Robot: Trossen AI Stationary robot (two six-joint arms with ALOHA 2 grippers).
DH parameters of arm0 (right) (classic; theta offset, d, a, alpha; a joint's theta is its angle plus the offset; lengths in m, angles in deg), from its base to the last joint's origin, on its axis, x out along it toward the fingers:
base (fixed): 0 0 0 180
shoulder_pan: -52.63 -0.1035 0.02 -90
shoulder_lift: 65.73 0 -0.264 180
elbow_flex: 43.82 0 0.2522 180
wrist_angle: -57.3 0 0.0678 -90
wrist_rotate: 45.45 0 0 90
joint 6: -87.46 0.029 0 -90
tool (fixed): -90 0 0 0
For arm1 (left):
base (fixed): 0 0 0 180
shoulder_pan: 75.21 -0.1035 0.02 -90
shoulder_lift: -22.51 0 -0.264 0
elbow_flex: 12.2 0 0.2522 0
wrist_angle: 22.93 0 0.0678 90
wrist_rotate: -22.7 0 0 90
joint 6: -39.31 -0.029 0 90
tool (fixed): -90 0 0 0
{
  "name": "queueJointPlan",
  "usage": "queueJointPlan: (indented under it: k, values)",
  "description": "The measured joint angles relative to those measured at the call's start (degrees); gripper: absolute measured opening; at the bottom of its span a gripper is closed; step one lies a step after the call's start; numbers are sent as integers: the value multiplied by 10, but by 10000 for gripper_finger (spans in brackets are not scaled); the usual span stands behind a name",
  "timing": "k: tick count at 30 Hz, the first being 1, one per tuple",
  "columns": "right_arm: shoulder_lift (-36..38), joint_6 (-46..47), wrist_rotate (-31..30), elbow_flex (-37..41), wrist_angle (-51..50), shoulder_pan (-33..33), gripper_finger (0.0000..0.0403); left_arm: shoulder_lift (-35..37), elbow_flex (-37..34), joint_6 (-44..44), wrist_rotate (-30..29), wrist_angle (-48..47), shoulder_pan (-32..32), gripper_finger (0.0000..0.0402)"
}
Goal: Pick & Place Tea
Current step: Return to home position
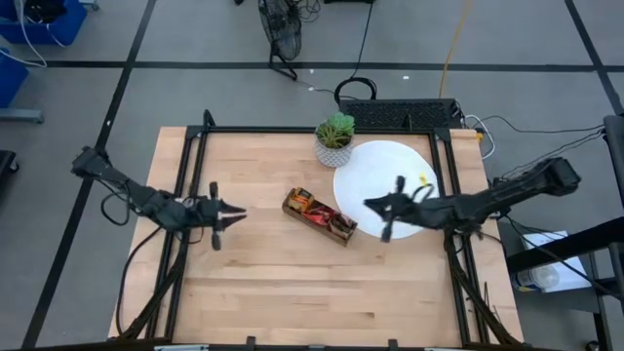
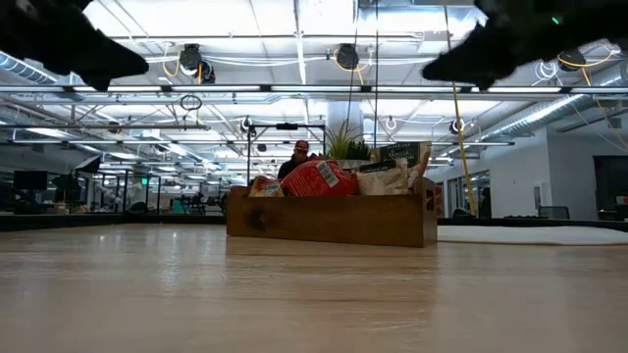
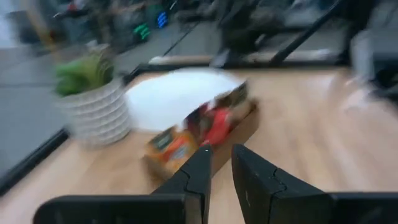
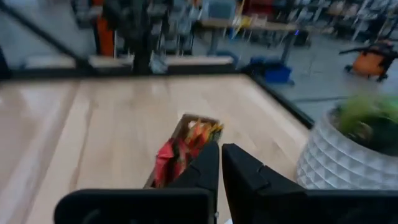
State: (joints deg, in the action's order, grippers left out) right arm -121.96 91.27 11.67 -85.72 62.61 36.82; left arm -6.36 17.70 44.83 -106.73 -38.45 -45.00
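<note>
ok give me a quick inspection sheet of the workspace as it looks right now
surface: wooden table, no spills seen
job's things: tea sachets stand in the wooden tray, red ones in the middle; white disc next to the tray
clutter: potted plant by the disc
grippers: left gripper left of the tray, right gripper over the disc; left part open, right shut, holding nothing
cables: black cable loop on the floor behind the table
surroundings: fan on the floor; a person far behind
</note>
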Motion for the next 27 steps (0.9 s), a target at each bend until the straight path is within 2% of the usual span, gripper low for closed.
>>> queueJointPlan:
  k: [2,6,10,13,15,21,27]
  values:
    - [59,1,6,66,59,1,8,44,-29,-17,39,32,-9,69]
    - [148,0,56,163,156,-1,8,124,-53,-31,64,14,-28,69]
    - [208,-5,79,219,183,0,7,204,-55,-44,121,-43,-47,69]
    - [239,-12,85,244,188,0,6,279,-54,-52,125,-94,-65,69]
    - [254,-17,92,257,202,-1,6,285,-51,-51,129,-120,-80,69]
    - [266,-34,137,269,193,-2,6,284,-61,-40,235,-151,-115,69]
    - [293,-97,132,270,159,-17,6,286,-59,-35,252,-163,-146,69]
